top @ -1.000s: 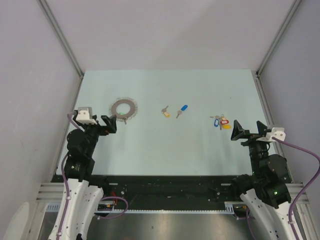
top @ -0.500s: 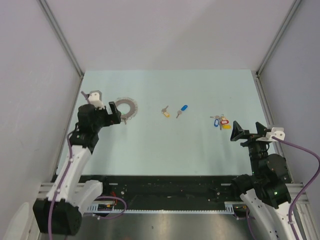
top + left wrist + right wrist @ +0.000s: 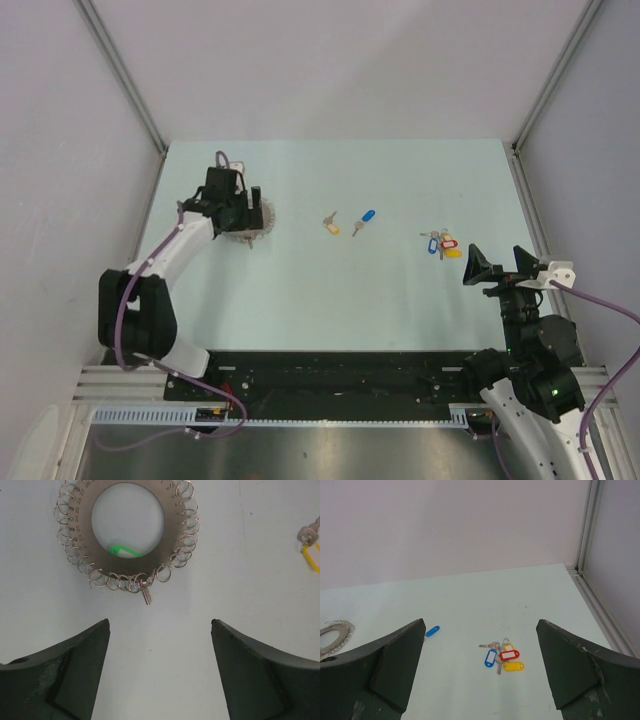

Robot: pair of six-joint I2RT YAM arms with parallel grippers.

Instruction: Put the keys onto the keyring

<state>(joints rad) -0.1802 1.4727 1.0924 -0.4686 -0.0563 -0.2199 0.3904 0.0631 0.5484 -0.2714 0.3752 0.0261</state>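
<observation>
The keyring [image 3: 127,527] is a flat grey disc with a round hole, fringed with small wire rings. One small silver key [image 3: 146,595] hangs from its near edge, and a green tag [image 3: 125,551] shows through the hole. My left gripper [image 3: 159,622] is open and empty, hovering just short of the ring; in the top view the left gripper [image 3: 248,210] partly covers the keyring [image 3: 262,222]. A yellow-tag key [image 3: 331,225] and a blue-tag key [image 3: 364,218] lie mid-table. A bunch of coloured-tag keys [image 3: 501,656] lies ahead of my open, empty right gripper [image 3: 480,622].
The yellow-tag key also shows at the right edge of the left wrist view [image 3: 310,547]. The blue tag [image 3: 432,630] and the keyring's edge [image 3: 332,632] show in the right wrist view. Grey walls and metal frame posts [image 3: 555,75] bound the pale table [image 3: 330,300].
The left arm has swung forward from beside its base to above the keyring, now partly covering it. The right arm has barely moved.
</observation>
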